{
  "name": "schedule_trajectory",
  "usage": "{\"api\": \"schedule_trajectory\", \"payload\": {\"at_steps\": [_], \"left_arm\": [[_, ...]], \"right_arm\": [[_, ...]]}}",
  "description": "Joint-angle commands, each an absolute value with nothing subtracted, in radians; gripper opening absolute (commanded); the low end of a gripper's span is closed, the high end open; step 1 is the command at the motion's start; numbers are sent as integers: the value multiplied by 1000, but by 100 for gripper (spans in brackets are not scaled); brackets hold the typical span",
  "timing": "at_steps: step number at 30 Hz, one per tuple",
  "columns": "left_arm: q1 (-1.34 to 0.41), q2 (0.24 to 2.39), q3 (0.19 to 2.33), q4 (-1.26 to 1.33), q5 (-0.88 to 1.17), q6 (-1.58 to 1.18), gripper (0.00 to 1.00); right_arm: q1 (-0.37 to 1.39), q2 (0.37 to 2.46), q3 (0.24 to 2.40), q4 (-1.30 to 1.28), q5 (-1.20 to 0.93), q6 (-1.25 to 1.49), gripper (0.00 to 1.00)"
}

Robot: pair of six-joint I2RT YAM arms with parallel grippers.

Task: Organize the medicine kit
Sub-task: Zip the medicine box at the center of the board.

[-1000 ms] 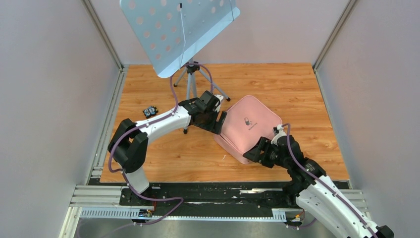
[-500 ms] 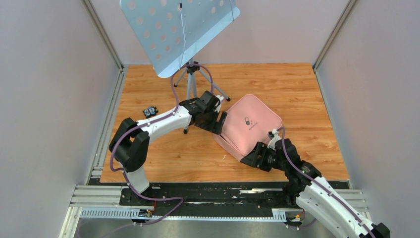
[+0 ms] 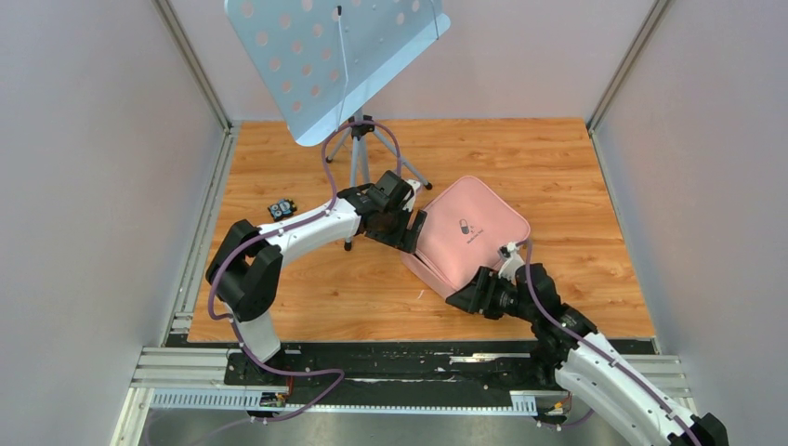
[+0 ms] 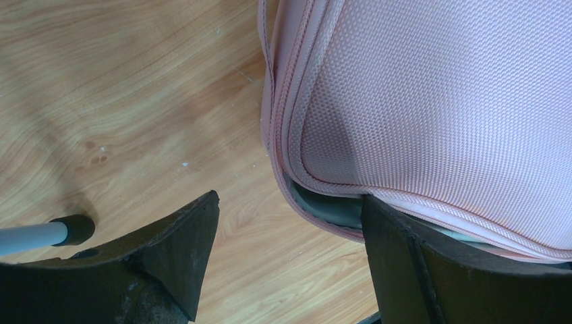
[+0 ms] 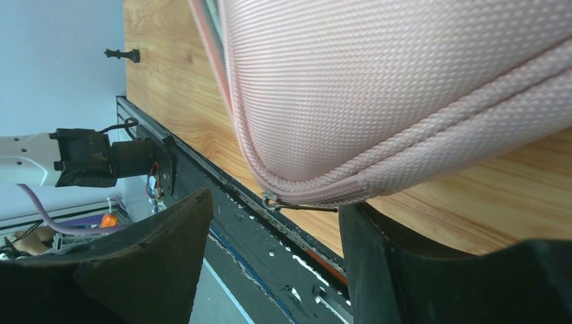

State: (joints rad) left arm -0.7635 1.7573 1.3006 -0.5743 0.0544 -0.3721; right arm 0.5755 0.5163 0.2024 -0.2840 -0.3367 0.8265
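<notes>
At the kit's left corner, left gripper [image 3: 415, 232] is released: one fingertip against the gaping, grey-lined seam, the other over wood. Medicine kit [image 3: 469, 232] lies lid-up, right of centre, long axis far-right to near-left. Right gripper [image 3: 462, 297], also released, brackets the near corner, zipper pull [image 5: 297, 204] between its fingers, so probably the zipping arm; wooden table [image 3: 576, 167] leaves room rightward, music stand [image 3: 334, 56] behind.

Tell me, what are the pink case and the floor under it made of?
The medicine kit looks like soft woven fabric. It is matte, with a fine bumpy weave and stitched piping along its edge. The table looks like wood, or maybe a wood-print laminate. It is smooth with wavy grain lines, and the pictures cannot settle which.
</notes>
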Motion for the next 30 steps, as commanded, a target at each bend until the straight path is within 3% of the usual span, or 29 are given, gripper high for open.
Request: {"api": "schedule_trajectory", "payload": {"at_steps": [1, 9, 18, 27, 30], "left_arm": [[-765, 1782, 1324, -561, 49, -353, 85], [-765, 1783, 1323, -560, 49, -353, 85], [-765, 1782, 1321, -560, 51, -350, 85], [-765, 1787, 1321, -561, 50, -348, 85], [-765, 1790, 1316, -556, 54, -350, 85]], "right_arm": [[583, 453, 199, -193, -376, 829, 66], [582, 386, 183, -195, -379, 838, 61], [582, 464, 185, -199, -339, 828, 49], [583, 437, 177, -206, -290, 843, 19], [583, 415, 174, -233, -283, 849, 2]]}}
